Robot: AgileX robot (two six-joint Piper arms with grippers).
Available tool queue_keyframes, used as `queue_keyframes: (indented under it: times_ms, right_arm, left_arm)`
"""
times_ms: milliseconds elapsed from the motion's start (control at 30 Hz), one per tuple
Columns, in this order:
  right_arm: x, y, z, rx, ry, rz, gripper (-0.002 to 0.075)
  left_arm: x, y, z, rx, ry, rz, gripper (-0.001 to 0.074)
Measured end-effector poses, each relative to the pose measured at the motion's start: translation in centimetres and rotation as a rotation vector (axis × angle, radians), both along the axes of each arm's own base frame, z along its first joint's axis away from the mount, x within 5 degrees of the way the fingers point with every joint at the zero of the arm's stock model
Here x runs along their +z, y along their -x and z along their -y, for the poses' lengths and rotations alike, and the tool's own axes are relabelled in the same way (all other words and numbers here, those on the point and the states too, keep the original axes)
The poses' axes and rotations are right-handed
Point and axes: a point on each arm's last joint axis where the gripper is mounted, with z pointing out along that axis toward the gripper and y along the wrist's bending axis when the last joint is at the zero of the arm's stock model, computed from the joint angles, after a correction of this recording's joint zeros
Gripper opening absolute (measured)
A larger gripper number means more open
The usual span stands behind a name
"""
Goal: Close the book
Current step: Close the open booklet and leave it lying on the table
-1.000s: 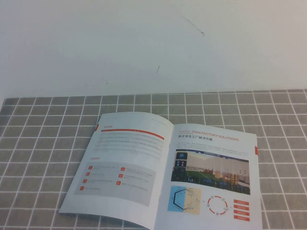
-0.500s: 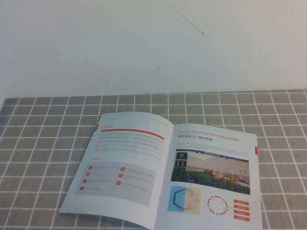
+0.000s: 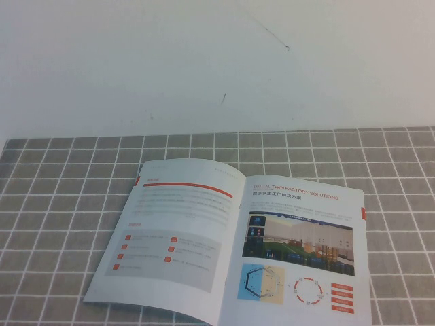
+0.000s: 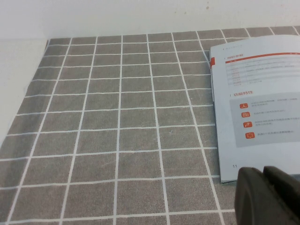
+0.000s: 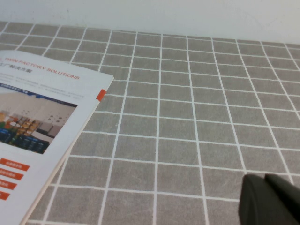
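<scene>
The book [image 3: 234,241] lies open on the cloth [image 3: 54,204], short of its far edge. Only wrist views show the arms: left gripper [image 4: 263,176] beside page 11, right gripper [image 5: 265,180] apart from the book. Grip states cannot be told.

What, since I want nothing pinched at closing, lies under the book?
Only checked cloth shows around the open book; anything beneath its pages is hidden. The left gripper hovers by its left page, right gripper over cloth to its right.
</scene>
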Motion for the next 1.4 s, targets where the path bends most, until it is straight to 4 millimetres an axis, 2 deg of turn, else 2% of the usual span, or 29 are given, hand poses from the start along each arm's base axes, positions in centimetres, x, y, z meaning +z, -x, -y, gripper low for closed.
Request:
queue_keyframes:
  times_ms: [133, 233, 400, 567, 767, 1100, 1167, 1267, 1400]
  right_arm:
    - [0.1, -0.1, 0.0, 0.001, 0.0, 0.027, -0.0002]
    - [0.7, -0.3, 0.0, 0.005, -0.002, 0.107, -0.0002]
    - [3.0, -0.6, -0.1, 0.014, -0.005, 0.36, -0.0002]
    - [5.0, -0.3, -0.2, 0.023, -0.008, 0.588, -0.0002]
    - [6.3, 0.1, -0.3, 0.029, -0.011, 0.735, -0.0002]
    - [6.7, 0.3, -0.3, 0.03, -0.011, 0.769, -0.0002]
    - [7.6, 0.4, -0.2, 0.026, -0.012, 0.722, -0.0002]
    - [9.9, 1.0, -0.1, 0.019, -0.01, 0.649, -0.0002]
    - [13.0, 1.7, -0.1, 0.009, -0.009, 0.521, -0.0002]
  left_arm:
    - [0.2, 0.0, 0.0, 0.002, 0.001, 0.018, -0.0004]
    - [0.7, -0.2, -0.1, 0.012, 0.007, 0.1, -0.0004]
    - [3.8, -0.3, -0.4, 0.048, 0.032, 0.435, -0.0004]
    - [6.5, 0.5, -0.8, 0.082, 0.055, 0.745, -0.0004]
    - [7.9, 1.5, -1.0, 0.102, 0.069, 0.934, -0.0004]
    - [7.8, 1.4, -1.0, 0.102, 0.071, 0.92, -0.0004]
    - [7.6, 1.0, -0.9, 0.089, 0.058, 0.836, -0.0004]
    - [8.8, 1.0, -0.6, 0.064, 0.046, 0.703, -0.0004]
    - [12.2, 1.9, -0.5, 0.042, 0.037, 0.636, -0.0004]
